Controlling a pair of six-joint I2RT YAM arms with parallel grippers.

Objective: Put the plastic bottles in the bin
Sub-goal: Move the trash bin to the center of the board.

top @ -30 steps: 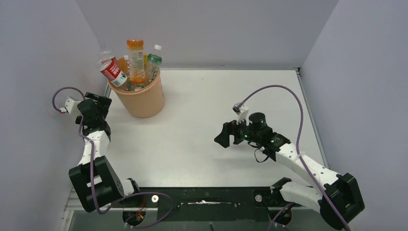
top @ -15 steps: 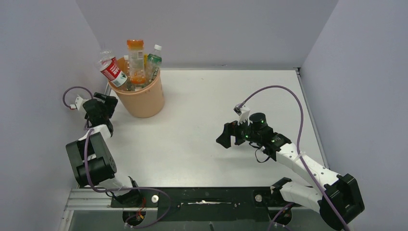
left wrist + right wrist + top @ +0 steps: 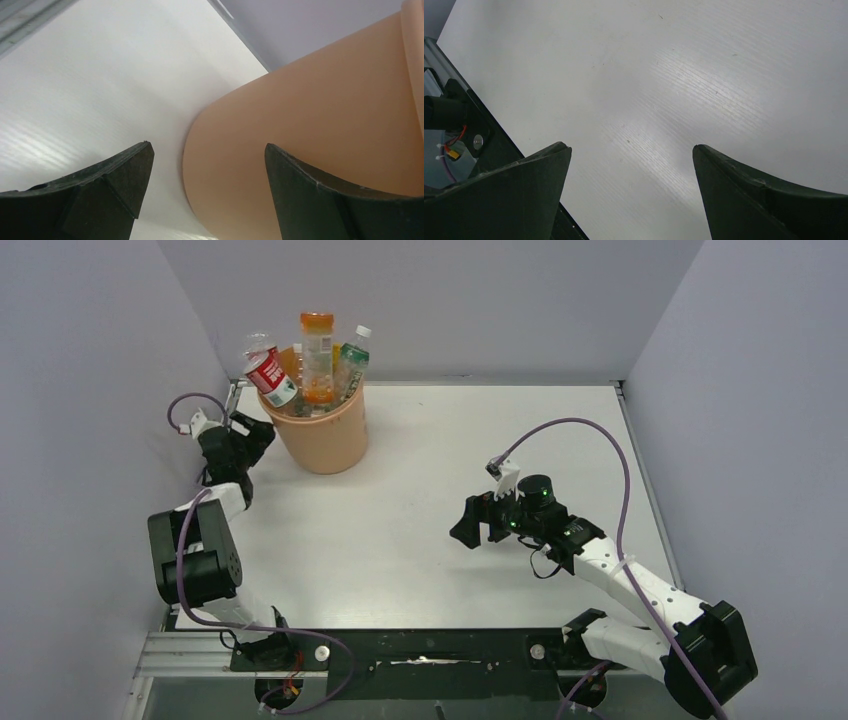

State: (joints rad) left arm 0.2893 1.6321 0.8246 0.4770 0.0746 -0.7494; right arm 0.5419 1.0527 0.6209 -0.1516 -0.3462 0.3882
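- Desk (image 3: pixel 400 470), white, lies under the right claw (image 3: pixel 463 528), which hangs near the middle with jaws spread wide, holding nothing.
- Left claw (image 3: pixel 253 433) sits farther back, low beside the bin (image 3: pixel 325 445); jaws stand apart, nothing pinched, the peach wall filling the gap in its wrist view. Possibly one finger touches that wall; I cannot tell.
- Bin stands upright near the far-left corner.
- Plastic bottles (image 3: pixel 317 352) crowd inside it, necks above the rim: one red-labelled and tilted, one orange and upright.
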